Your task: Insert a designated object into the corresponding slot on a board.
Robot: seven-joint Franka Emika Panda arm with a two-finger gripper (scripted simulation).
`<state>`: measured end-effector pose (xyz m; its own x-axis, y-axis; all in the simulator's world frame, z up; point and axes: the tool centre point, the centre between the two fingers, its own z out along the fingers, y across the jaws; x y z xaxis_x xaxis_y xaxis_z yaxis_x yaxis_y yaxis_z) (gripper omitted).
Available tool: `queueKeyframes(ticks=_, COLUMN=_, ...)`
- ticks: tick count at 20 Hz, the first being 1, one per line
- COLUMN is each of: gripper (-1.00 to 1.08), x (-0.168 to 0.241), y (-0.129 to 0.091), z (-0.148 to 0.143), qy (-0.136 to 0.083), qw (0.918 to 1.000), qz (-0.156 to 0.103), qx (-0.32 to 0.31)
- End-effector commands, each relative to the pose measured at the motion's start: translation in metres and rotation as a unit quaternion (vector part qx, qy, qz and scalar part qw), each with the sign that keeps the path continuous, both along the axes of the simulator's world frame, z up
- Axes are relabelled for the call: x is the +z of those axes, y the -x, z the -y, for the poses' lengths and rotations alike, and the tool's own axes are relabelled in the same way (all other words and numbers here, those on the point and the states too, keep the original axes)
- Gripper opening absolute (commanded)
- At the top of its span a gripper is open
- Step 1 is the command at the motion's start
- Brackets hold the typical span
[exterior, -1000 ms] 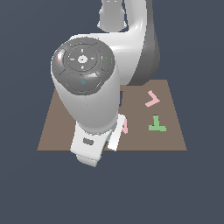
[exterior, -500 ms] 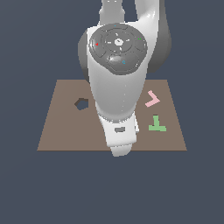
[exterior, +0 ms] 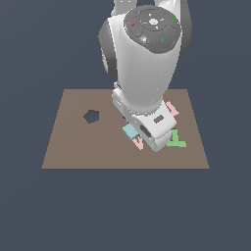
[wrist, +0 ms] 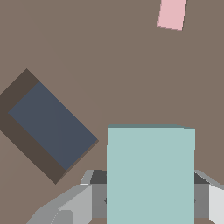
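The teal block (wrist: 150,175) fills the near part of the wrist view, with grey fingers (wrist: 65,209) on both sides of it; my gripper (wrist: 150,205) is shut on it. It hangs above the brown board (wrist: 109,65). The dark rectangular slot (wrist: 50,127) lies off to one side of the block and is turned at an angle to it. In the exterior view a corner of the block (exterior: 130,131) shows under the hand, over the board (exterior: 68,147). The arm hides the slot there.
A pentagonal hole (exterior: 91,116) sits toward the exterior view's left. A pink V (exterior: 138,143) lies just beside the block, another pink V (exterior: 171,109) and a green T (exterior: 175,140) toward the right. One pink piece (wrist: 171,14) shows in the wrist view.
The arm has swung from the exterior view's left toward the board's middle and right. The pentagonal hole came into view, and the teal block now shows under the hand.
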<state>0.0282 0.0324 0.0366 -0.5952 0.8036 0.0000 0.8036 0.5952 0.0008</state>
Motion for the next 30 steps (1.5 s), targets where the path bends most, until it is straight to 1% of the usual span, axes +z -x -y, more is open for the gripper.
queueKeyframes(ticks=1, gripper=-1.00, x=0.001, y=0.012, z=-0.003, qy=0.000, qw=0.9982, qz=0.000, qx=0.060)
queueKeyframes(ticks=3, gripper=-1.00, x=0.001, y=0.022, z=-0.003, qy=0.000, qw=0.9945, qz=0.000, qx=0.105)
queueKeyframes(ticks=5, gripper=-1.00, x=0.002, y=0.031, z=-0.003, qy=0.000, qw=0.9890, qz=0.000, qx=0.148)
queueKeyframes(ticks=10, gripper=-1.00, x=0.002, y=0.050, z=0.000, qy=0.000, qw=0.9715, qz=0.000, qx=0.237)
queueKeyframes(ticks=16, gripper=-1.00, x=0.003, y=0.066, z=0.005, qy=0.000, qw=0.9497, qz=0.000, qx=0.313)
queueKeyframes(ticks=20, gripper=-1.00, x=0.003, y=0.073, z=0.009, qy=0.000, qw=0.9375, qz=0.000, qx=0.348)
queueKeyframes(ticks=25, gripper=-1.00, x=0.004, y=0.078, z=0.013, qy=0.000, qw=0.9269, qz=0.000, qx=0.375)
queueKeyframes(ticks=30, gripper=-1.00, x=0.004, y=0.079, z=0.015, qy=0.000, qw=0.9227, qz=0.000, qx=0.386)
